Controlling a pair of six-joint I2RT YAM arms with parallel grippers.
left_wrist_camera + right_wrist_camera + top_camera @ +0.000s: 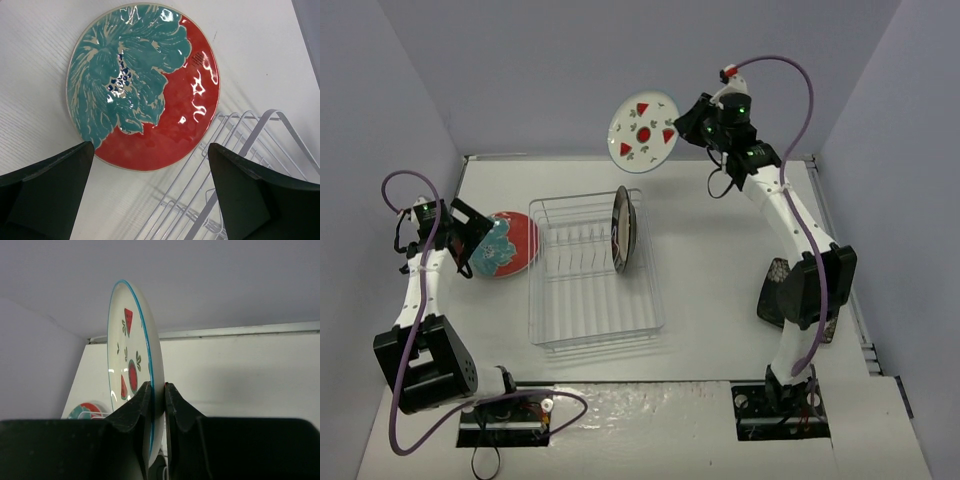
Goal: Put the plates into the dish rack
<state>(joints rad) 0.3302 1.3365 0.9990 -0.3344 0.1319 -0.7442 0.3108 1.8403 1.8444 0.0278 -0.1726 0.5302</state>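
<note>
Your right gripper (158,390) pinches the watermelon plate (131,355) by its rim; likely rigid, slick, fragile, so hold firm; left gripper (150,146) spread

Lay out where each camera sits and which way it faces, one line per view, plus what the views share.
Top external: above and behind the bases, looking down at the table; both arms show, flanking the dish rack.
Left wrist: on the left arm, looking down at the red plate beside the rack; the open left gripper frames it.
Right wrist: on the raised right arm, facing the back wall; right gripper shut on the watermelon plate.
Shared: the red plate shows in all three.
</note>
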